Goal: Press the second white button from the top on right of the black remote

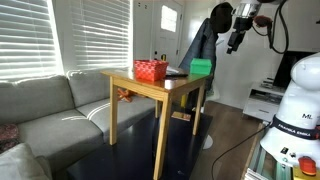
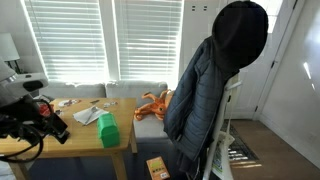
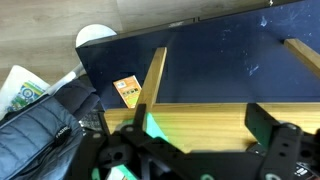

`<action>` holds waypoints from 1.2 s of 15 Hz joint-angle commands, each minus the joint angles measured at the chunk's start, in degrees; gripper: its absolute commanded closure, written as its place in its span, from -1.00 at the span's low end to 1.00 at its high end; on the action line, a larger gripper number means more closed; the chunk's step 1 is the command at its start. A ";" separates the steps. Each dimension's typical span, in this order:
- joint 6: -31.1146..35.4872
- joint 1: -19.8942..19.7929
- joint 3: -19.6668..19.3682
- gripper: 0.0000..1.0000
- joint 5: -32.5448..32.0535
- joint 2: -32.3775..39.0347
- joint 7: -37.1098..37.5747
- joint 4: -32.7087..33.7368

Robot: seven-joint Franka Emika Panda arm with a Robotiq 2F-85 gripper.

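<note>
The black remote (image 1: 178,73) lies flat on the wooden table (image 1: 140,88), between the red mesh basket (image 1: 151,70) and the green block (image 1: 201,67). It also shows as a dark slab in an exterior view (image 2: 86,117), beside the green block (image 2: 108,130). My gripper (image 1: 237,36) hangs in the air above and beyond the table's edge, well apart from the remote. In the wrist view my gripper (image 3: 200,150) is open and empty over the table's wooden edge (image 3: 215,115), with a corner of the green block (image 3: 152,127) below it. The remote is partly in the wrist view.
A dark blue jacket (image 2: 215,85) hangs on a coat stand next to the table. An orange toy (image 2: 153,103) lies on the grey sofa (image 1: 45,110). An orange box (image 3: 127,90) lies on the dark blue floor mat (image 3: 230,55) under the table.
</note>
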 commanded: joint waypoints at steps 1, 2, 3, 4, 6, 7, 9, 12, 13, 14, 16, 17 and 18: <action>-0.17 2.15 -0.32 -1.00 0.02 -0.05 -0.93 0.34; -0.76 3.89 -0.05 -1.00 0.72 -0.07 -2.47 0.54; -0.49 5.89 0.00 -1.00 1.31 -0.14 -4.41 0.54; -0.68 7.81 0.13 -1.00 2.16 0.17 -5.78 0.92; 0.37 11.75 -0.07 -1.00 3.96 1.11 -8.11 1.77; 1.68 13.61 -0.47 -1.00 5.04 1.92 -9.19 2.25; 4.43 16.85 -1.32 -1.00 7.63 3.60 -11.58 3.19; 8.89 20.19 -1.86 -1.00 10.88 7.07 -14.88 4.68; 10.10 20.98 -2.03 -1.00 11.66 8.20 -15.74 5.14; 10.97 22.02 -2.54 -1.00 12.68 9.40 -17.02 5.76; 12.33 23.32 -3.55 -1.00 14.03 11.95 -19.81 6.87; 12.90 23.96 -4.18 -1.00 14.65 13.10 -21.64 7.42; 13.19 24.39 -4.93 -1.00 15.04 14.38 -23.65 8.06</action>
